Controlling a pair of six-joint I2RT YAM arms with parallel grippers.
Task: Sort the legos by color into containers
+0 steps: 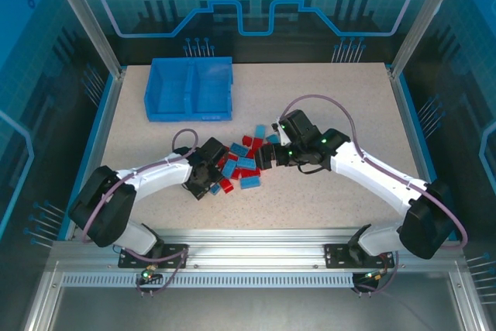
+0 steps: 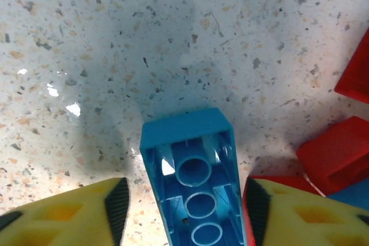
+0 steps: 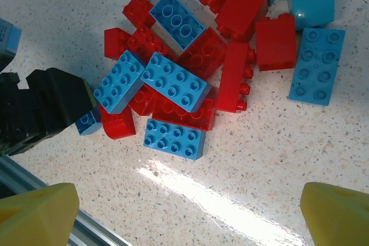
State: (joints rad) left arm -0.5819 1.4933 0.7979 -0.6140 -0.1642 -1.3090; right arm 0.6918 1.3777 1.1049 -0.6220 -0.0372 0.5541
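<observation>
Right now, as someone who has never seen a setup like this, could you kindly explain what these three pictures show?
Two robot arms are bolted to a table's near edge. One picture looks down from above; the other two come from cameras on each wrist. On the speckled table lies a pile of red and blue legos, and a blue bin with two compartments stands farther back. The left gripper straddles a blue brick lying upside down, its yellow fingers on both sides, not visibly touching. The right gripper hangs open above the pile, holding nothing.
</observation>
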